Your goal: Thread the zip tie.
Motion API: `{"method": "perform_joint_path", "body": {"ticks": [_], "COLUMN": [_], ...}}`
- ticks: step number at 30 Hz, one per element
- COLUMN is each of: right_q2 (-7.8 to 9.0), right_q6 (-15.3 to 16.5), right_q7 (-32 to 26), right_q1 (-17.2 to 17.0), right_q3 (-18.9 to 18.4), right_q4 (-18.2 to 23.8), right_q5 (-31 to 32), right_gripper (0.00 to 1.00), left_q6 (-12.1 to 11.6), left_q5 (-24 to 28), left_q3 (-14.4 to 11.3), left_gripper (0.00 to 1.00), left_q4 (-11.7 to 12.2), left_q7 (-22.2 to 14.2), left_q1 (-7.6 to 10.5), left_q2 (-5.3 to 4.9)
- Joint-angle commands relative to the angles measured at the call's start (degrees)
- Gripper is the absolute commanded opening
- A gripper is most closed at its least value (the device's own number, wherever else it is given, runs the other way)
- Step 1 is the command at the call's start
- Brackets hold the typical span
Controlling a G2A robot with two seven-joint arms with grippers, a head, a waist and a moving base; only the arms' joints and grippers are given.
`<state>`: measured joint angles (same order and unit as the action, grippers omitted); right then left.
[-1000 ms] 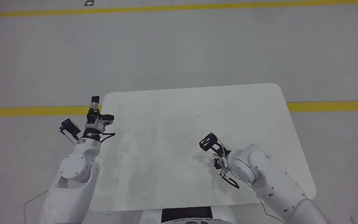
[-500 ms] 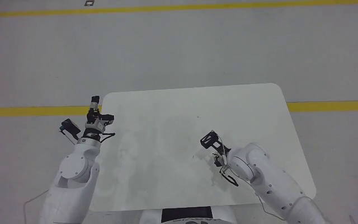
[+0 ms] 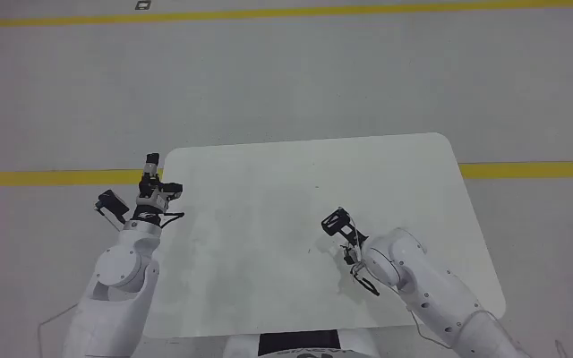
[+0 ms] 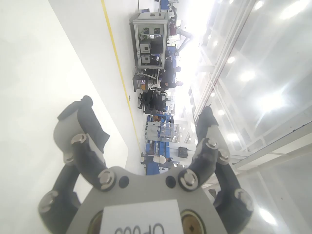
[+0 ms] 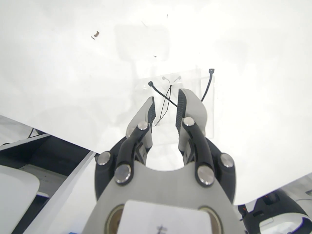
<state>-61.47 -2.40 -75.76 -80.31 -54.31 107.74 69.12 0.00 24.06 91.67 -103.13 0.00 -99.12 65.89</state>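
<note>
1. Over to the right gripper (image 5: 166,95). On the top view it hangs just past the middle of the white table (image 3: 269,179), toward 4 o'clock (image 3: 336,222), angled down at the surface.
2. Its pincer stands at a middling gap and is holding nothing, with the ribbed pads facing each other across open air.
3. Here is the prize: a black zip tie (image 5: 162,93) lies flat below, its strap running slantwise through the gap between the two fingertips. The square head sits just beyond one tip.
4. That line-up looks deliberate to me. With a finger on either side of the strap, one squeeze after a short drop should catch it.
5. Now the container. A shallow clear tray (image 5: 209,113) lies on the table under the gripper, and the tie rests in it.
6. A second black tie (image 5: 206,86) lies in the same tray, off beside the other finger and apart from the first.
7. A thin dark strand (image 5: 165,101) crosses the first tie. It is too fine to name.
8. The left gripper (image 4: 146,104) sits at the table's 10 o'clock corner (image 3: 152,166), with its pincer wide and empty, pointing off across the floor.
9. It reads as parked clear of the action, out of the right arm's way until a second hold is needed.
10. By my judgement, the threading is not yet begun, because both ties lie straight with their heads unfilled.
</note>
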Motion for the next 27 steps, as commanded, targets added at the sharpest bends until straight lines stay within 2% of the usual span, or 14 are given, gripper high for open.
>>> {"method": "perform_joint_path", "body": {"ticks": [1,23,27], "right_q2": [-0.11,-1.4,-1.59], "right_q6": [-0.08,-1.29,-0.84], "right_q7": [-0.11,-1.5,-1.67], "right_q1": [0.22,2.0,2.21], "right_q3": [0.16,1.68,1.84], "right_q4": [-0.31,-2.87,-3.08], "right_q5": [0.14,2.36,2.35], "right_gripper": [0.22,0.16,0.11], "left_q6": [0.0,0.0,0.0], "left_q5": [0.0,0.0,0.0], "left_q3": [0.0,0.0,0.0], "left_gripper": [1.0,1.0,1.0], "left_q4": [0.0,0.0,0.0], "left_q7": [0.0,0.0,0.0], "left_q1": [0.0,0.0,0.0], "left_q2": [0.0,0.0,0.0]}}
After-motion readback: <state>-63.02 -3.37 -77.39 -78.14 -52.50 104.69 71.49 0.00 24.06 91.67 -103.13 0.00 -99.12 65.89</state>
